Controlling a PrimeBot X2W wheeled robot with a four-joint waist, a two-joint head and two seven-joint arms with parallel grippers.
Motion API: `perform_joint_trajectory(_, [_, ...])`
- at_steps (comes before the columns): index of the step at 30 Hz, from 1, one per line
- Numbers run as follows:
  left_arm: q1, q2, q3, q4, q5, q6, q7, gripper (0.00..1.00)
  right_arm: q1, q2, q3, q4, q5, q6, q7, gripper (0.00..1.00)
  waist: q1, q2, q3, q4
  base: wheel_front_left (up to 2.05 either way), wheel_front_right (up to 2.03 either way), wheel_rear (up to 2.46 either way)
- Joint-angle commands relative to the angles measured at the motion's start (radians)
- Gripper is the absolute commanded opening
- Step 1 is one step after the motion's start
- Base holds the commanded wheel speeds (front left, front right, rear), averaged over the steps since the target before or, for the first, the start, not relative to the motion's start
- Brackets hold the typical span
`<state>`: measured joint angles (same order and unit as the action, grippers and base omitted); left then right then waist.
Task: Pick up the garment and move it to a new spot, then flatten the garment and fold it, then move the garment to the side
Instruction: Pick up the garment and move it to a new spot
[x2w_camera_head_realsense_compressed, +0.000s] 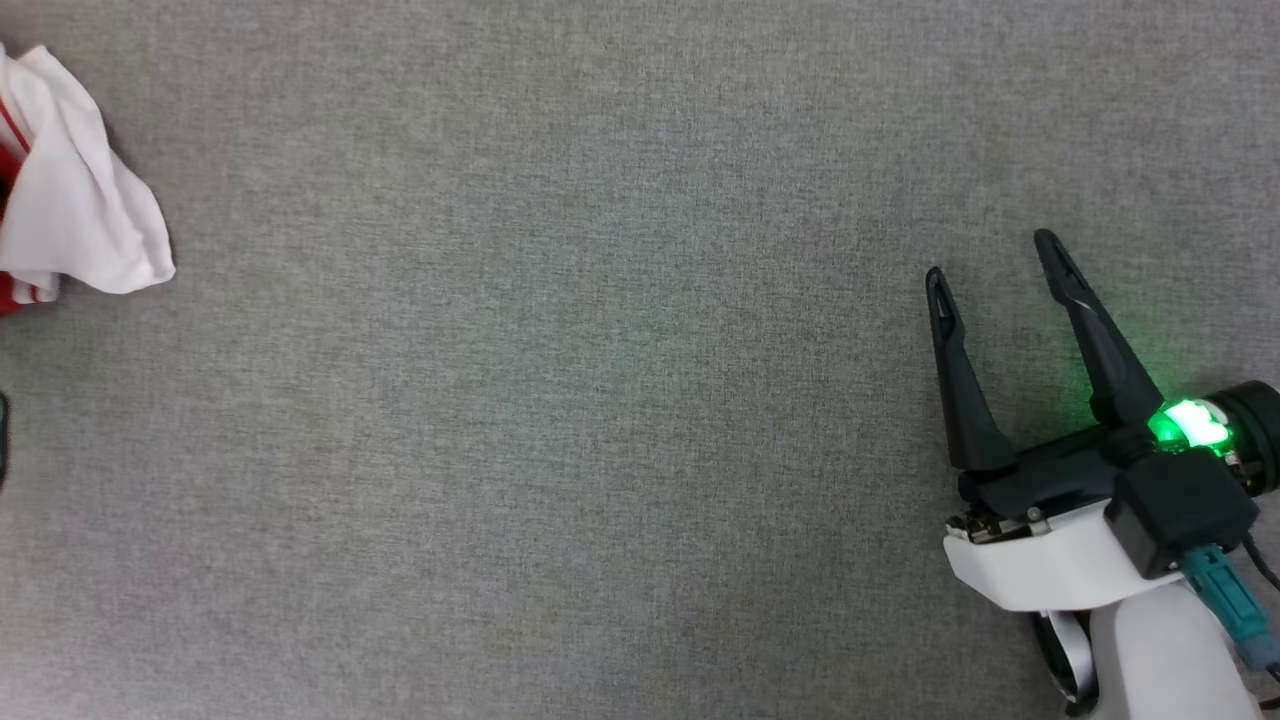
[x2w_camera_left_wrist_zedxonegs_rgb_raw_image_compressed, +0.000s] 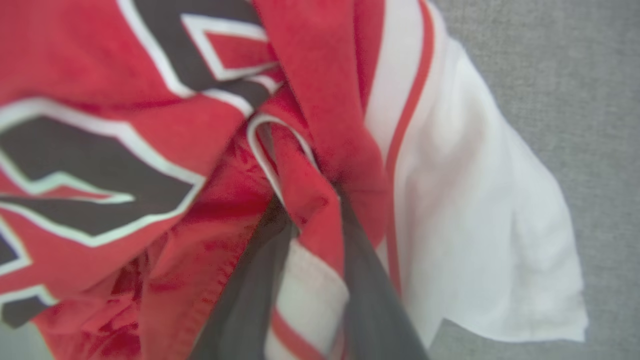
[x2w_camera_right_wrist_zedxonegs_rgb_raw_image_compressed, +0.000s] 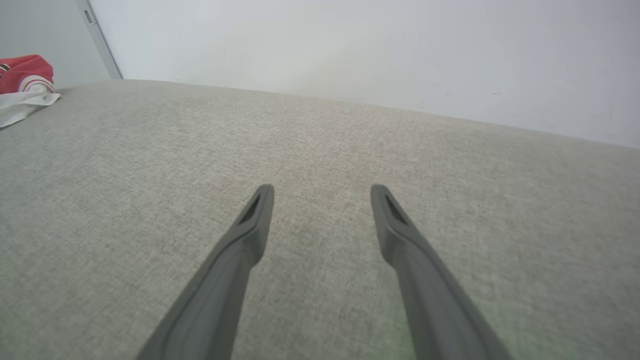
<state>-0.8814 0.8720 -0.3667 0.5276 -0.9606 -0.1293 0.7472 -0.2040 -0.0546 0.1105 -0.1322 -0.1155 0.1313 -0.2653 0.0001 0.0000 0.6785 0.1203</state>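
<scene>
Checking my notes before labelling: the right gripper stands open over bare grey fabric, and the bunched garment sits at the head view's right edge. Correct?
No: the garment sits at the head view's left edge, not its right. The right gripper does stand open over bare grey fabric.

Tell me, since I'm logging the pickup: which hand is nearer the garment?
Left. The left hand straddles a fold of the garment; the right hand is open, far across the grey surface from it.
</scene>
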Motion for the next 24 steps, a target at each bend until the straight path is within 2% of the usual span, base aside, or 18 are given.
perform_joint_trajectory(1, [0.023, -0.041, -0.031, 0.011, -0.002, -0.002, -0.024, 0.00, -0.003, -0.001, -0.003, 0.023, -0.007, -0.001, 0.001, 1.00, -0.0001, 0.0000, -0.017, 0.003, 0.00, 0.00, 0.00])
perform_joint_trajectory(6, [0.022, -0.041, -0.037, -0.004, -0.031, -0.002, -0.137, 0.00, -0.003, 0.001, 0.003, 0.038, -0.005, -0.001, 0.001, 1.00, -0.0001, 0.0000, -0.095, 0.008, 0.00, 0.00, 0.00])
perform_joint_trajectory(10, [0.033, 0.003, -0.062, -0.057, -0.043, 0.000, -0.236, 0.00, 0.012, 0.003, 0.008, 0.059, 0.006, -0.001, 0.000, 1.00, -0.0001, 0.0000, -0.177, 0.009, 0.00, 0.00, 0.00])
perform_joint_trajectory(18, [0.052, 0.053, -0.138, -0.146, -0.009, -0.001, -0.482, 0.00, 0.050, 0.005, 0.013, 0.104, 0.041, -0.001, 0.000, 1.00, -0.0001, 0.0000, -0.349, -0.014, 0.00, 0.00, 0.00])
perform_joint_trajectory(24, [0.058, 0.040, -0.204, -0.239, 0.020, -0.001, -0.576, 0.00, 0.080, 0.005, 0.003, 0.119, 0.075, -0.001, 0.000, 1.00, -0.0001, 0.0000, -0.444, -0.045, 0.00, 0.00, 0.00])
